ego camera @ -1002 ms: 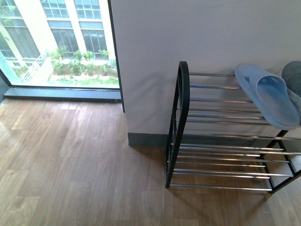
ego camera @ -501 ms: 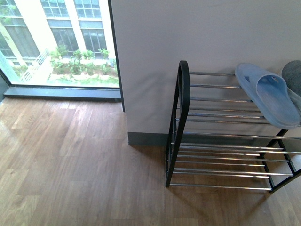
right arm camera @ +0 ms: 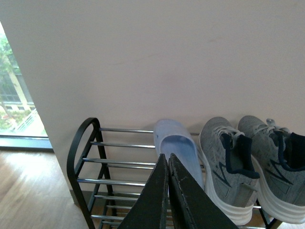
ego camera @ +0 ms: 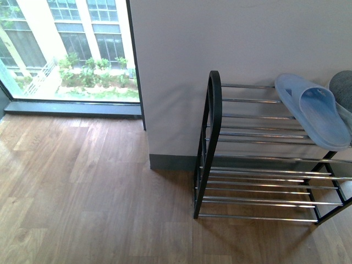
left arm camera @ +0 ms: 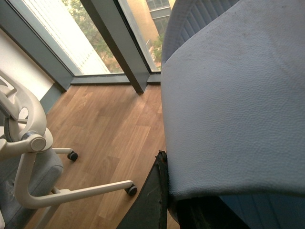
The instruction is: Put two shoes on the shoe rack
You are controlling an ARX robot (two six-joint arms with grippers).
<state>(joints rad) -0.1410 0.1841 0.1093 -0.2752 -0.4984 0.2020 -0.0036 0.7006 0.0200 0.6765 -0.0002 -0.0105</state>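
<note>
Neither arm shows in the front view. In the right wrist view the right pincer [right arm camera: 167, 191] points toward the shoe rack [right arm camera: 102, 164], its two dark fingers pressed together with nothing between them; it hangs in front of the top shelf, its tips overlapping the near end of the pale blue slide [right arm camera: 177, 152], though whether they touch it cannot be told. In the left wrist view the left pincer [left arm camera: 164, 200] is mostly hidden: one dark finger shows beside a second pale blue slide [left arm camera: 233, 105], whose pebbled strap fills the right of the frame against it. The pincer appears to be gripping that slide, with the other finger partly in sight below the strap's edge.

Below the left pincer lies wooden floor [left arm camera: 114, 138], with the white base and castors of an office chair [left arm camera: 33, 157] near one side and a window frame [left arm camera: 114, 43] beyond.

On the rack's top shelf, the slide sits with its toe toward the wall. Just beside it, toward the rack's right end, stand two grey sneakers [right arm camera: 228, 167], side by side and touching, toes also toward the wall. The left stretch of the top shelf, from the slide to the curved black end frame, is bare bars. The lower tiers seen from the front are bare too, and wide floor [ego camera: 82, 187] opens to the rack's left up to the window [ego camera: 66, 49].
</note>
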